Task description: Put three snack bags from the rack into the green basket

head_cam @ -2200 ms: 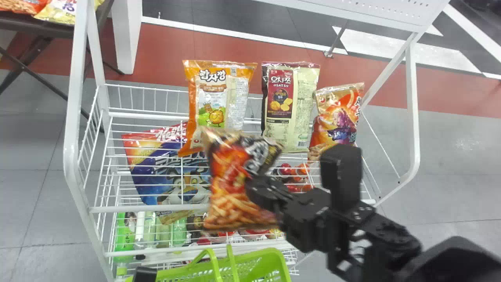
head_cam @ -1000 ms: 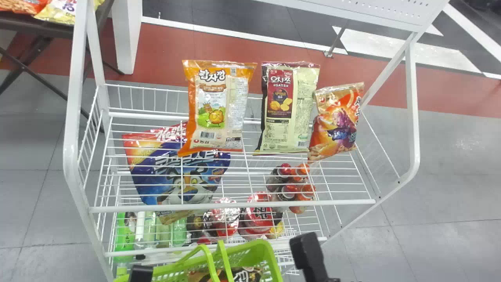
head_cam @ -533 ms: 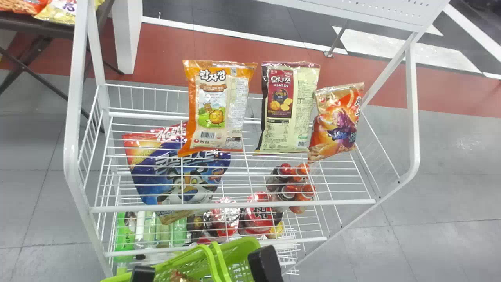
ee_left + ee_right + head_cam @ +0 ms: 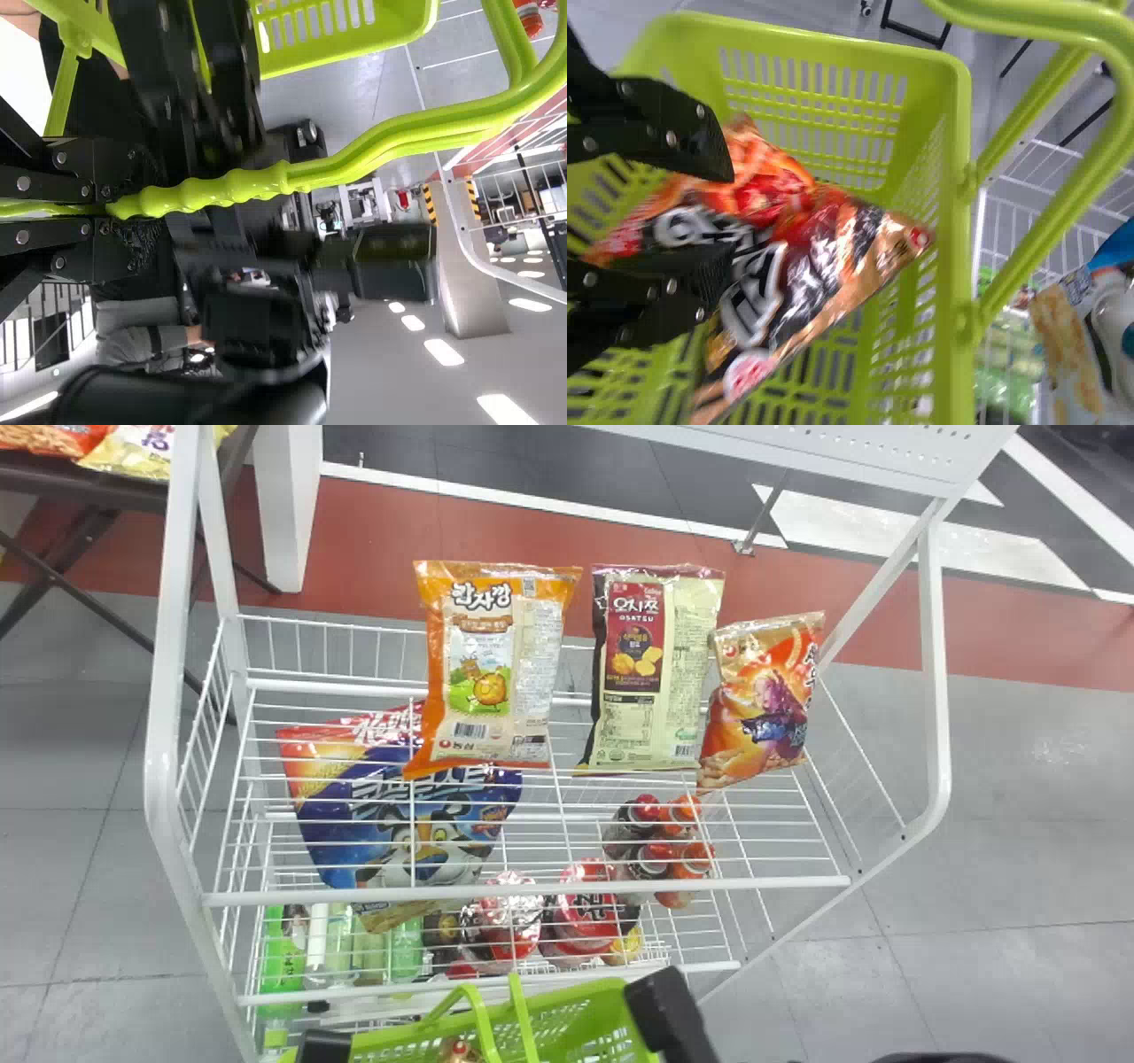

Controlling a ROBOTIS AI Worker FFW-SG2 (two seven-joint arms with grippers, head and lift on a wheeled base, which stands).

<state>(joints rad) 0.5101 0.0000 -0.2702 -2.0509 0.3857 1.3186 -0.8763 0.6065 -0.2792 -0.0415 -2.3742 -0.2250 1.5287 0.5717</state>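
Note:
At the bottom edge of the head view, my left gripper [image 4: 324,1045] is beside the green basket [image 4: 585,1019]; in the left wrist view this gripper [image 4: 111,210] is clamped on the basket's handle [image 4: 239,186]. My right gripper [image 4: 666,1010] is over the basket's right side. In the right wrist view the right gripper [image 4: 726,217] stands open above a red, black and tan snack bag [image 4: 824,248] lying inside the basket. On the rack's top shelf are an orange snack bag [image 4: 496,664], a maroon and cream one [image 4: 656,673] and a smaller orange-red one [image 4: 764,700].
White frame posts [image 4: 164,735] flank the wire rack, and its front rail [image 4: 532,893] crosses between the bags and basket. Lower down are a blue cereal bag [image 4: 407,815], bottles [image 4: 283,965] and red cups [image 4: 589,912]. The basket's raised handle arches beside the right gripper.
The snack bag that my right gripper held before the rack is now loose in the basket. The right arm has moved down and back. The basket has shifted slightly.

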